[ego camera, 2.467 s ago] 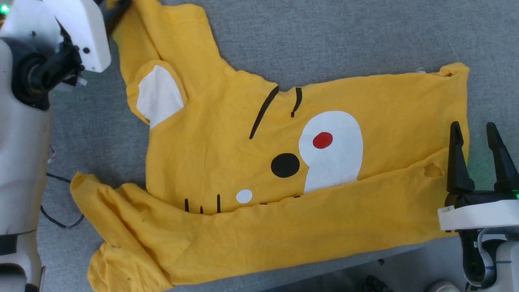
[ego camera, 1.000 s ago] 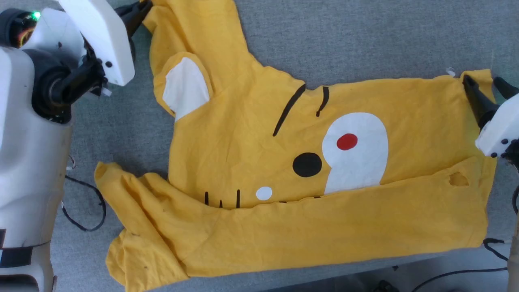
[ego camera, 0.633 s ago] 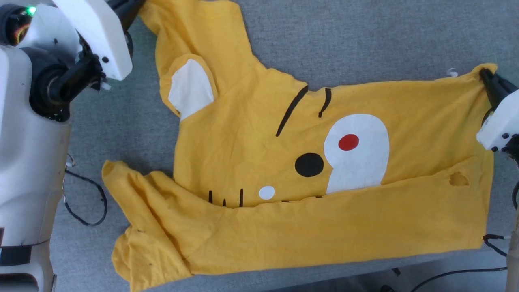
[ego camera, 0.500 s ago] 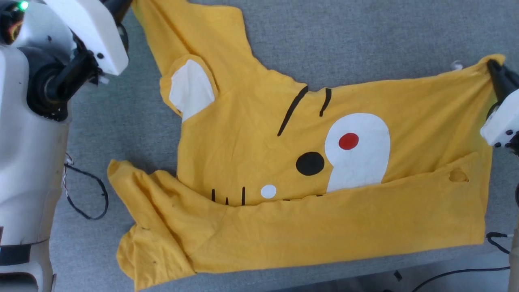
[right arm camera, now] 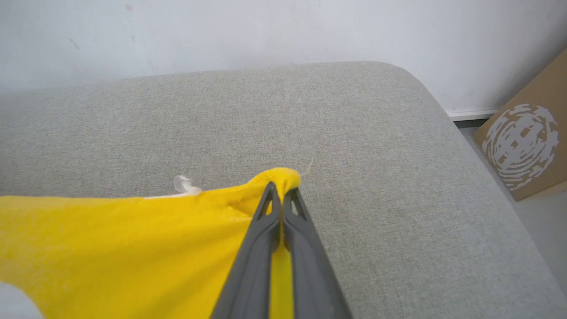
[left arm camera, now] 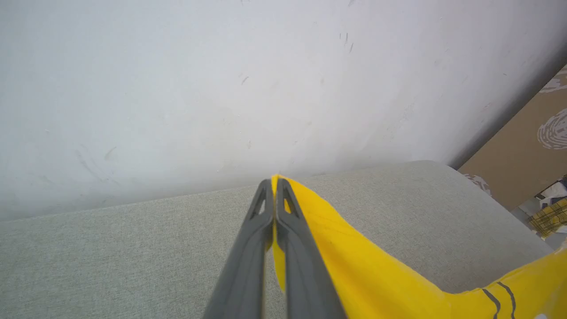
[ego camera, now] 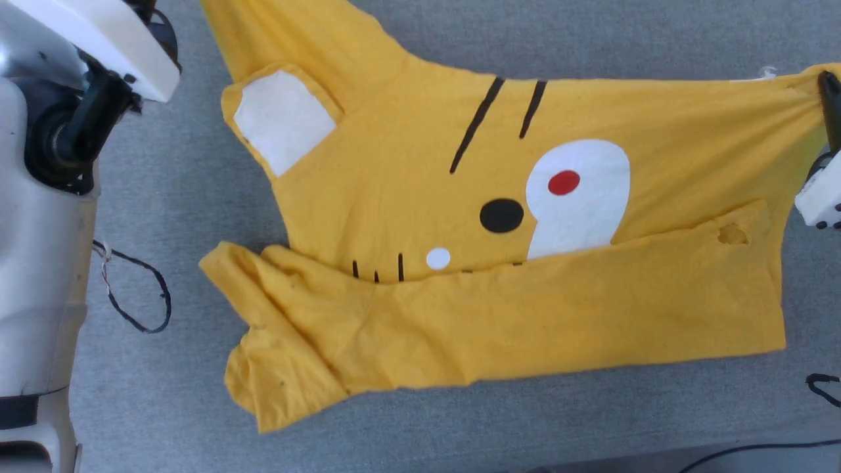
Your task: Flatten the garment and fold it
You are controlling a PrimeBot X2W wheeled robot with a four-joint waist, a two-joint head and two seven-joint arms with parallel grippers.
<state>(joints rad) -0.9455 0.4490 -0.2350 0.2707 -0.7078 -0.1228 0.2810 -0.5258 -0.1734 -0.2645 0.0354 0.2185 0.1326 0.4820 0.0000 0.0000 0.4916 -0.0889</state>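
Garment (ego camera: 460, 315): left hand (left arm camera: 275, 182) and right hand (right arm camera: 281, 188), each pinching a far corner, are stretching the once-slack top edge taut; flattening is progressing, near fold remaining.

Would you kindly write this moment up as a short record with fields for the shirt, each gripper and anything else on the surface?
shirt: print side up on the grey surface; near edge folded over the lower print
left gripper: shut on a far shirt corner
right gripper: shut on the other far corner
far edge: looks taut between the grippers
hole: in the folded flap, right end
cable: loop lying left of the shirt
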